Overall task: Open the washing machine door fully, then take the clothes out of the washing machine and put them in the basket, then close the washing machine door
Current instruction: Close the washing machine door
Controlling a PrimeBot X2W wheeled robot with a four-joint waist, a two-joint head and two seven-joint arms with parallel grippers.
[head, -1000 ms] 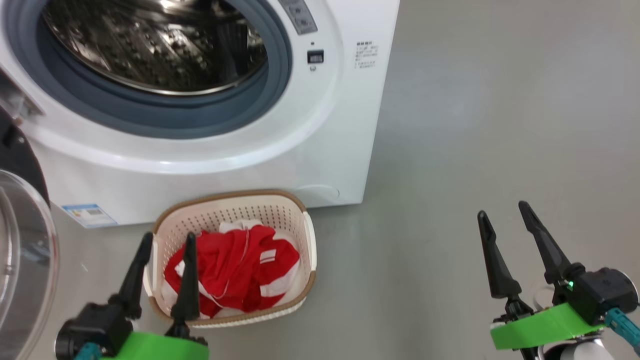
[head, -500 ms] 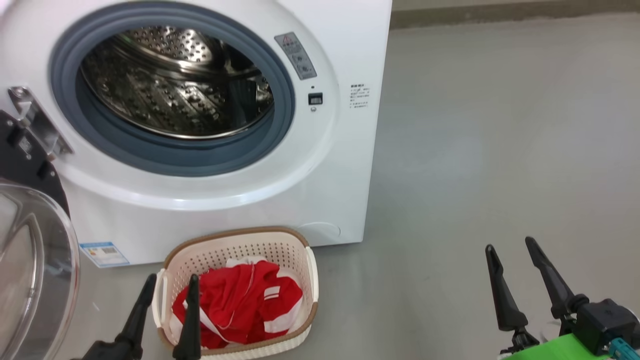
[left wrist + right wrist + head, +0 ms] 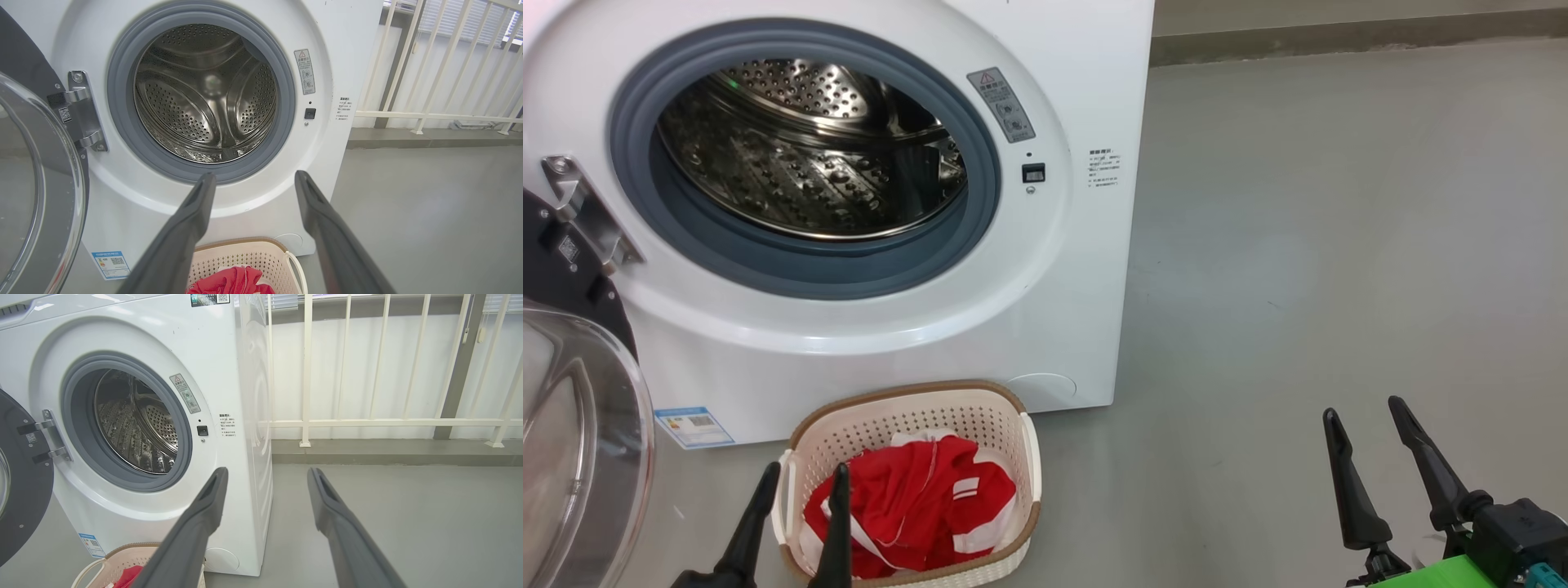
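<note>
clothes (image 3: 915,506) crumpled red fabric, basket (image 3: 915,418) perforated plastic, drum (image 3: 809,175) dimpled steel

The big white boxy front-loading washing machine (image 3: 1054,327) stands on the grey concrete floor (image 3: 1339,245), with its round black glass-windowed door (image 3: 580,457) swung out at the left of the drum opening. The small cream perforated plastic basket (image 3: 890,429) sits on the floor just before the machine's lower front. The red-and-white fabric clothes (image 3: 907,506) lie inside it. A white barred railing (image 3: 367,422) runs behind, right of the machine.
</note>
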